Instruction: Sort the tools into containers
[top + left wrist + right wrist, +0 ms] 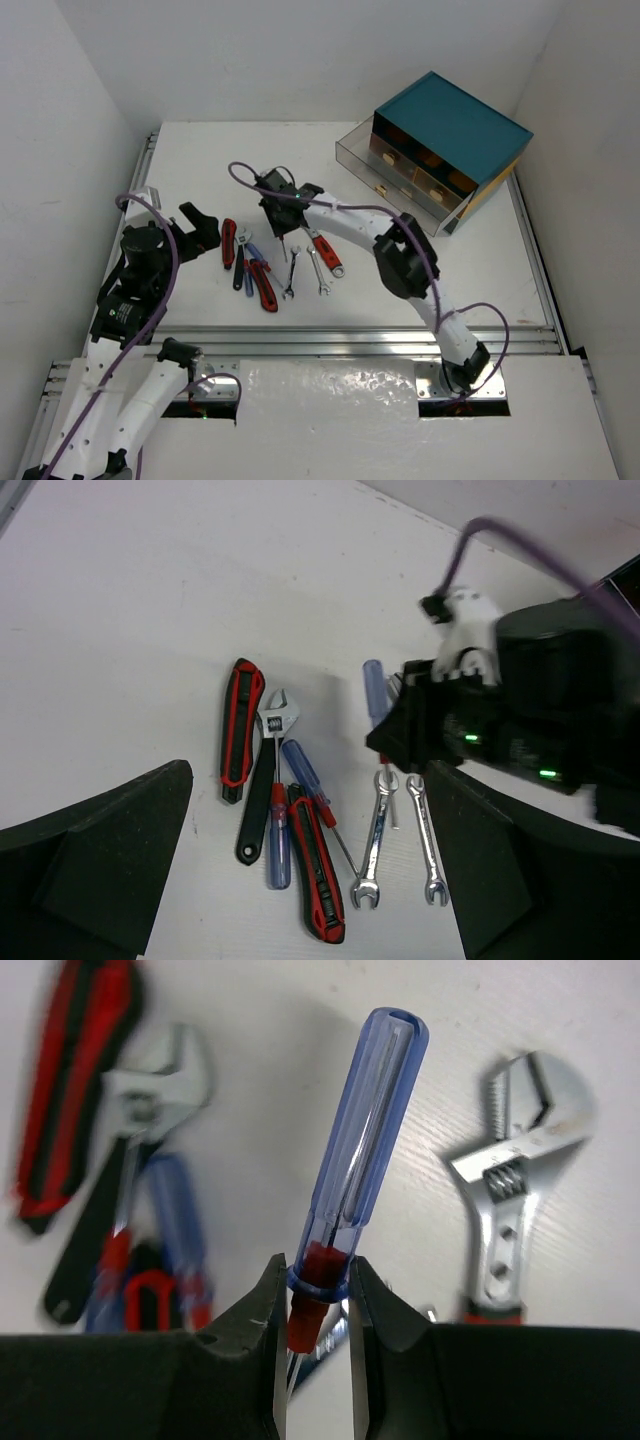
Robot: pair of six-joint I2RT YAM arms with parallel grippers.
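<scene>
I'm running this from afar in what looks like a robotics lab test cell, not a working shop: a bare white table boxed in by plain white walls, with aluminium rails framing its edges. The left arm and right arm stand at the near edge (both mine to drive). Purple cables loop loosely along them.

No readable text, label, brand or number appeared on any tool, drawer or arm.
</scene>
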